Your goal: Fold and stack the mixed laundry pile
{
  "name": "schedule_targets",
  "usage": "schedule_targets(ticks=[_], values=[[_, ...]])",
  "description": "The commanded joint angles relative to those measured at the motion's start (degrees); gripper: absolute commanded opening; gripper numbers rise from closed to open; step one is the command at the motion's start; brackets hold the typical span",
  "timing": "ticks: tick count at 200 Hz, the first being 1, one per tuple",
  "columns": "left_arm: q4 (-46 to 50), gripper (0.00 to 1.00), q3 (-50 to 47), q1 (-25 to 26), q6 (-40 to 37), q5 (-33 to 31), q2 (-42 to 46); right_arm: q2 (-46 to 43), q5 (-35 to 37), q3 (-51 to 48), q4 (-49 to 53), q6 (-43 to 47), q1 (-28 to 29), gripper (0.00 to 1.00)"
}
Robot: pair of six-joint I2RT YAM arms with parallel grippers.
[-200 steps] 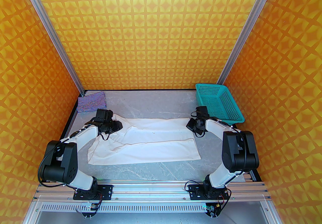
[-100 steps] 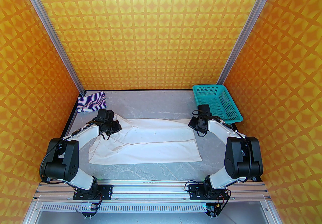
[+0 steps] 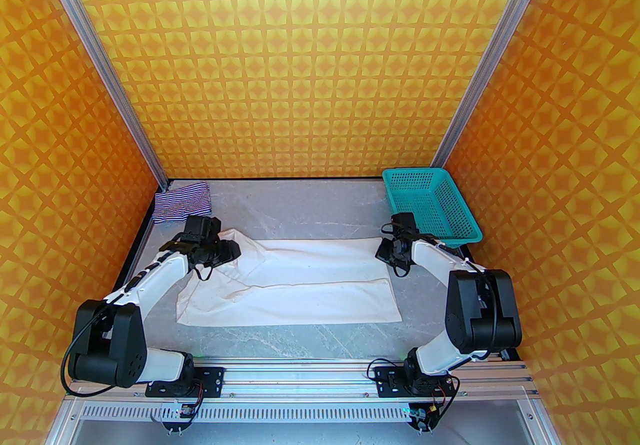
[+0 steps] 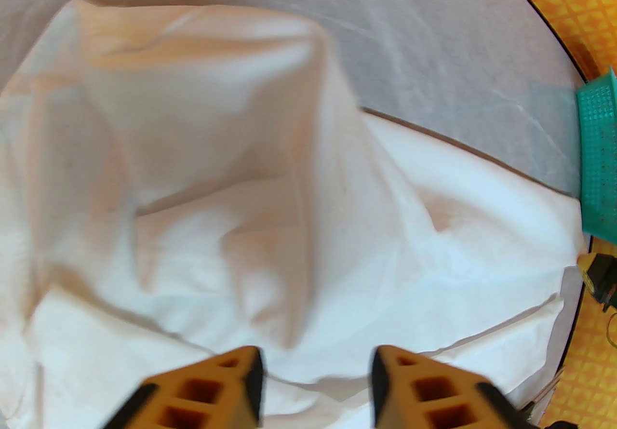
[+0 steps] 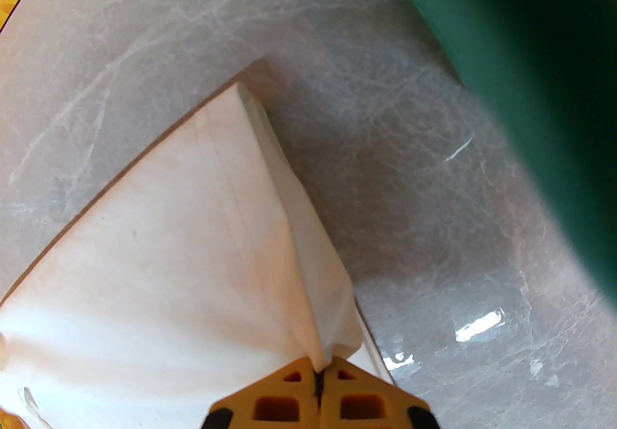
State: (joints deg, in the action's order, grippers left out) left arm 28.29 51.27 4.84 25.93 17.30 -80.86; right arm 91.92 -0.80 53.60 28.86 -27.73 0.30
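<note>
The grey marbled counter (image 3: 310, 203) has bare strips along its far and near sides, so a fold could swing either way. The large white wrinkled cloth (image 3: 310, 283) lies spread across the middle, its long side running left to right. Its right part lies flat and looks doubled into a band, while its left end is rumpled and humped, which I judge is why an arm works there. The teal perforated plastic basket (image 3: 414, 171) sits in the far right corner, near the cloth's right edge, leaving that arm little room to swing outward. The small blue-white-red striped garment (image 3: 182, 203) rests neatly folded in the far left corner, apart from the cloth, probably waiting until the big piece is done. The right end effector (image 5: 318, 369) is clamped on the cloth's far right corner, likely to keep that edge taut and straight. The left end effector (image 4: 315, 364) hovers over the humped left end with its fingers apart and nothing between them, likely seeking a fresh hold.
</note>
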Motion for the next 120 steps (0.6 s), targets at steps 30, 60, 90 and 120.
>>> schedule_targets(ticks=[30,60,90,120], values=[[-0.7,0.51,7.0,-6.9,-4.5,-0.1,-6.3,1.7,1.8,-0.5,-1.0,1.2,-0.1,0.00],[-5.3,0.53,14.2,-8.5,-3.0,1.4,-15.4,1.8,1.3,-0.1,-1.1,1.1,0.0,0.00],[-3.8,0.53,20.9,-9.0,-2.2,3.7,-24.5,1.9,1.1,0.2,-1.1,1.3,0.0,0.00],[-7.1,0.59,18.8,-8.9,-0.3,3.9,-25.7,2.2,0.8,0.2,-1.6,1.0,0.0,0.00]])
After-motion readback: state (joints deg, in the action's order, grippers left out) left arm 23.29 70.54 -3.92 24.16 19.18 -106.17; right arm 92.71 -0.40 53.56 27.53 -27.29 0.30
